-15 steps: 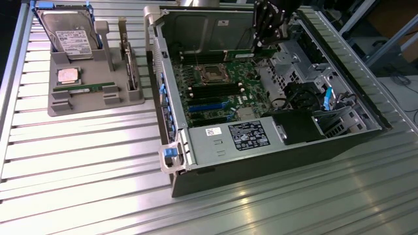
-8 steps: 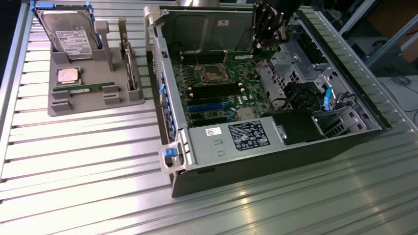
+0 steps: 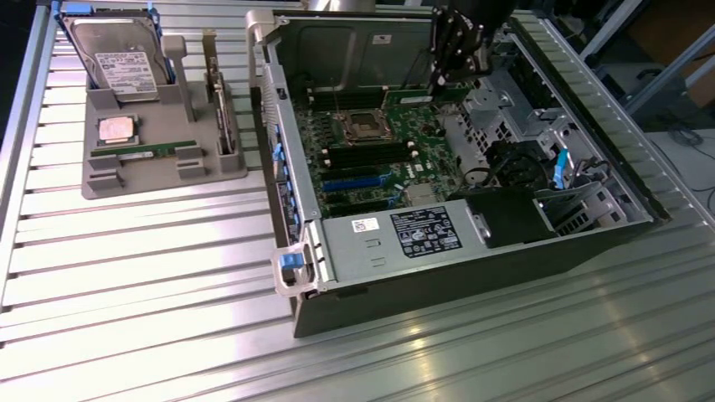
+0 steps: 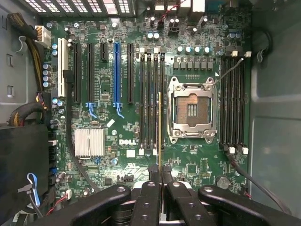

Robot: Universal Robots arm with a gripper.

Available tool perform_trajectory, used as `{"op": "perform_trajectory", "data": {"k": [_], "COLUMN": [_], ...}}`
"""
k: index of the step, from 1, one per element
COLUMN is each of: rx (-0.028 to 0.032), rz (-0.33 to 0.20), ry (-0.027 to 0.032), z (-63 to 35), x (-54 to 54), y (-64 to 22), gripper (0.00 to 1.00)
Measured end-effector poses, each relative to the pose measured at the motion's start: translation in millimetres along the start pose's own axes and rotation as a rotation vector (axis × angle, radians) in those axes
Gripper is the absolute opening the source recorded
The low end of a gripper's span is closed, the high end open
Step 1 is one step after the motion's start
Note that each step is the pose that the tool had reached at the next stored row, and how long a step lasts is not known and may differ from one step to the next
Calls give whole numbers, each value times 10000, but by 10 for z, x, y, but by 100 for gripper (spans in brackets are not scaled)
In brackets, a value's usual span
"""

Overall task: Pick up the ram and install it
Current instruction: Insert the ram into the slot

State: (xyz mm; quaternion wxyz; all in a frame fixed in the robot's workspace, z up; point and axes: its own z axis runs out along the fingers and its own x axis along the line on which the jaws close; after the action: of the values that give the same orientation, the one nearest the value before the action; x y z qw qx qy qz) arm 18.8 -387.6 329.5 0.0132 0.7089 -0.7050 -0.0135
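My gripper (image 4: pixel 160 172) is shut on the ram (image 4: pixel 160 132), which I see edge-on as a thin yellowish-green line running out from between the black fingers (image 4: pixel 151 188). The stick hangs above the motherboard (image 4: pixel 122 141), lined up with the black memory slots (image 4: pixel 151 108) just beside the open processor socket (image 4: pixel 193 110). I cannot tell if it touches a slot. In the exterior view the gripper (image 3: pixel 458 67) hovers inside the open computer case (image 3: pixel 335 251), over the far part of the board (image 3: pixel 380 151).
At the exterior view's left, a grey holder (image 3: pixel 156 172) carries a hard drive (image 3: pixel 117 59), a square silver processor (image 3: pixel 117 130), an upright expansion card (image 3: pixel 223 109) and another green stick (image 3: pixel 146 153). Power supply (image 3: pixel 414 234), cables (image 4: pixel 70 122) and heatsink (image 4: pixel 89 141) crowd the case.
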Motion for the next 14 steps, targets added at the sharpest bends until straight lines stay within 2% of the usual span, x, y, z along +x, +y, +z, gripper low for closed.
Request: {"op": "perform_trajectory", "data": {"k": [14], "rx": [0], "rz": [0], "ry": [0], "z": [73], "x": [0], "y": [-3], "gripper": [12]}}
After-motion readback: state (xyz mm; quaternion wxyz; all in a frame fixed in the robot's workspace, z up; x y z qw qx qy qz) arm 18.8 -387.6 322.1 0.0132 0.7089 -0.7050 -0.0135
